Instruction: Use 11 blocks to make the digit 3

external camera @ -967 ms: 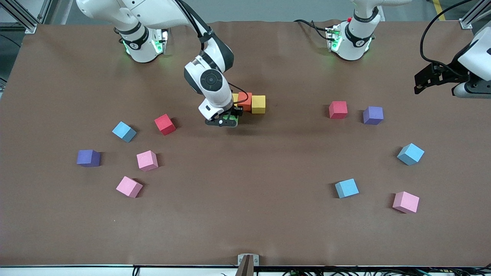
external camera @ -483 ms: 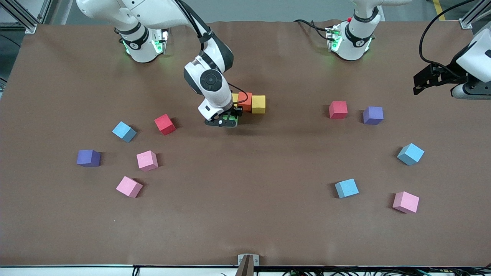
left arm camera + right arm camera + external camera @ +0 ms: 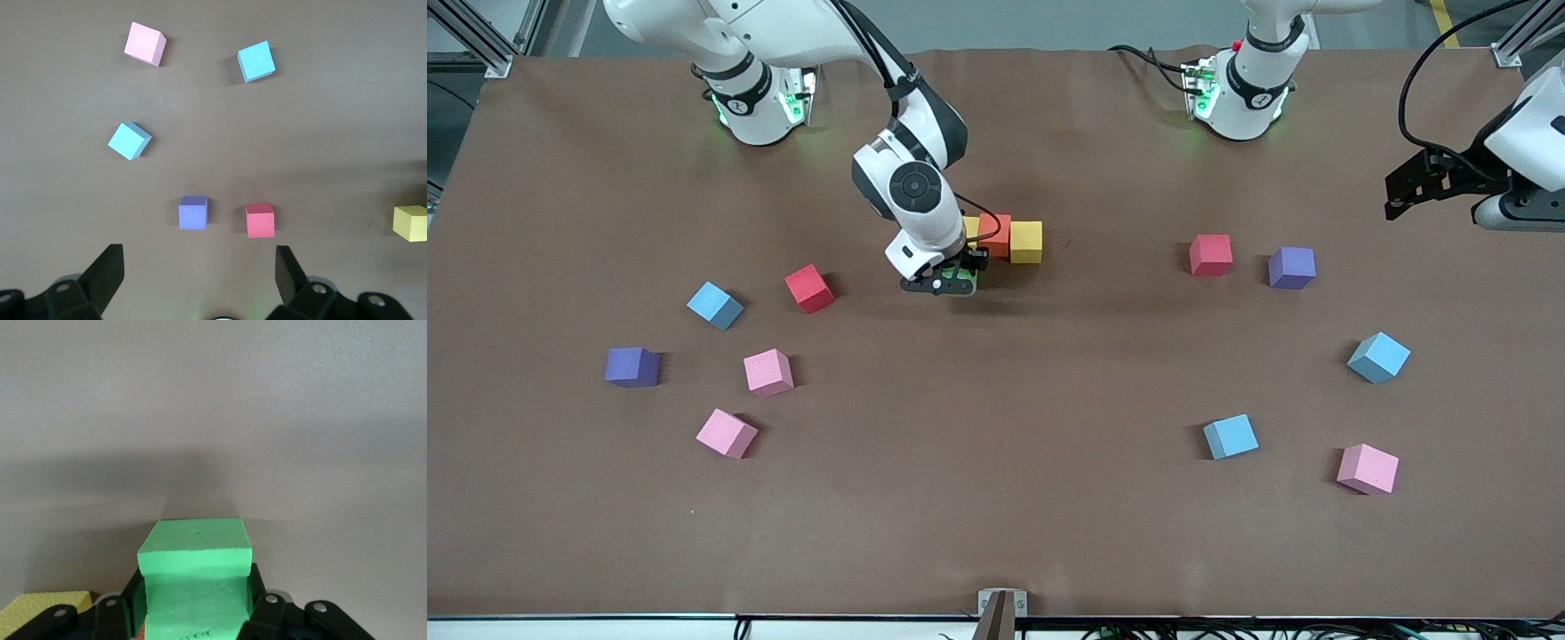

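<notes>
My right gripper (image 3: pixel 953 281) is shut on a green block (image 3: pixel 967 277), held low at the table. The green block (image 3: pixel 195 577) fills the space between the fingers (image 3: pixel 128 603). It sits right beside a short row: a yellow block (image 3: pixel 971 226) mostly hidden by the wrist, an orange block (image 3: pixel 996 235) and another yellow block (image 3: pixel 1026 242). A yellow corner (image 3: pixel 40 608) shows next to the gripper (image 3: pixel 195 603). My left gripper (image 3: pixel 1402 190) waits open, high over the left arm's end of the table, its fingers (image 3: pixel 107 273) wide apart around nothing.
Loose blocks toward the right arm's end: red (image 3: pixel 809 288), light blue (image 3: pixel 714 305), pink (image 3: pixel 768 372), pink (image 3: pixel 727 433), purple (image 3: pixel 632 366). Toward the left arm's end: red (image 3: pixel 1210 254), purple (image 3: pixel 1292 268), light blue (image 3: pixel 1378 357), light blue (image 3: pixel 1231 436), pink (image 3: pixel 1368 468).
The left gripper has drifted very slightly. The right gripper keeps its hold on the green block and has barely moved.
</notes>
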Robot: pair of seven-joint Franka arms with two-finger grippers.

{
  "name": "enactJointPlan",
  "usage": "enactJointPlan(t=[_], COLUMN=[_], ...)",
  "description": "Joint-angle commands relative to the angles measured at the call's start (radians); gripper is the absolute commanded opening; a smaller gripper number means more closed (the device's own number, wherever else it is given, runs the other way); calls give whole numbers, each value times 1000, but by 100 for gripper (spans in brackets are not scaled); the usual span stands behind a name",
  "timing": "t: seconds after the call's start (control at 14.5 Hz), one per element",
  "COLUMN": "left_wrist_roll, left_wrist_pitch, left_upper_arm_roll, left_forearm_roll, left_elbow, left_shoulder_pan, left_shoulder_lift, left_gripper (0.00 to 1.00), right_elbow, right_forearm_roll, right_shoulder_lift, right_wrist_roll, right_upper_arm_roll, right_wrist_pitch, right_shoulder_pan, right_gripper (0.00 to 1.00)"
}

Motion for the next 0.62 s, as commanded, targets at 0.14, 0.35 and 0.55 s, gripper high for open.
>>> enactJointPlan(t=[0.14, 0.35, 0.55], left_wrist_roll=[15, 17, 17], left_wrist_pitch=[4, -4, -5], left_upper_arm_roll=[4, 8, 8], left_forearm_roll=[-13, -13, -13], left_elbow=[5, 5, 5], left_shoulder_pan=[6, 18, 26], left_shoulder_lift=[-11, -14, -17], left_gripper=[100, 100, 100], right_elbow=[-43, -47, -47], right_forearm_roll=[-33, -33, -33], right_shoulder_lift=[-32, -33, -33], right_wrist_roll=[-1, 1, 7], right_upper_arm_roll=[-5, -5, -5], right_wrist_pitch=[-1, -8, -8], right_shoulder_pan=[-4, -2, -1], right_gripper=[40, 40, 40])
